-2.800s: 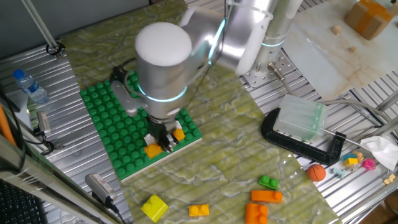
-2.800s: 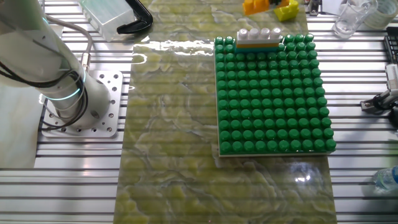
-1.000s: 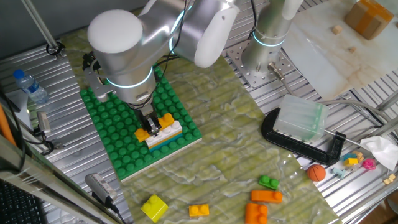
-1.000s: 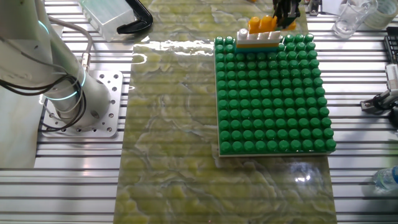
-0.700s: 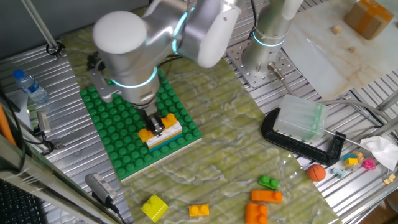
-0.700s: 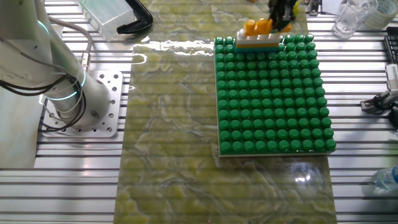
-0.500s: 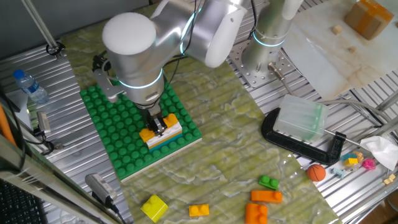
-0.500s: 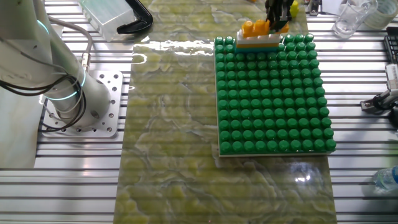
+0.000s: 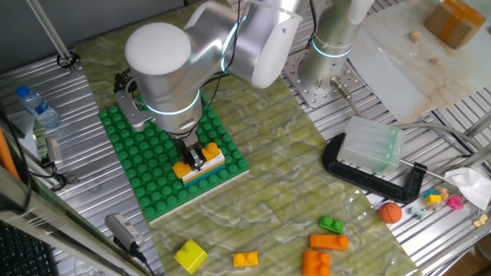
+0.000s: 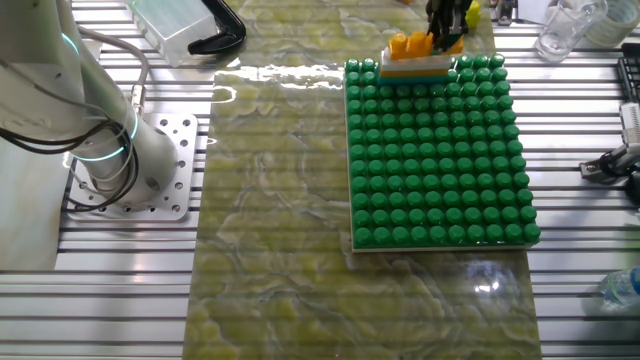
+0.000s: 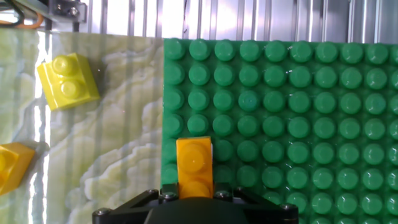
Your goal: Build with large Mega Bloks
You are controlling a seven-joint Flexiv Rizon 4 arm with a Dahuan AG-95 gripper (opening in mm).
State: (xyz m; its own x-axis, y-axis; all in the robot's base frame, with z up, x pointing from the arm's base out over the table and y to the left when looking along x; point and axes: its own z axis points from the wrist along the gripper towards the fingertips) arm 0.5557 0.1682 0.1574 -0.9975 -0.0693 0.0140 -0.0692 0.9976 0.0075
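A green studded baseplate [image 9: 146,153] [image 10: 440,160] [image 11: 298,93] lies on the mat. At one corner of it stands a short stack of Mega Bloks with a white brick [image 9: 212,164] [image 10: 416,63] on top. An orange brick [image 9: 185,166] [image 10: 409,44] [image 11: 194,163] sits on that white brick. My gripper [image 9: 196,157] [image 10: 445,28] [image 11: 194,188] is shut on the orange brick, a jaw on each long side. Loose on the mat lie a yellow brick [image 9: 190,255] [image 11: 68,81], orange bricks [image 9: 245,260] [image 9: 328,242] [image 9: 316,262] and a green one [image 9: 331,225].
A clear plastic box [image 9: 370,147] sits in a black clamp [image 9: 368,175] right of the mat. A small orange ball [image 9: 390,212] lies by it. A water bottle [image 9: 36,106] stands at the left. The arm's base [image 10: 110,160] is bolted beside the mat.
The gripper has carried the orange brick sideways and down onto the white brick of the stack. Nothing else has moved.
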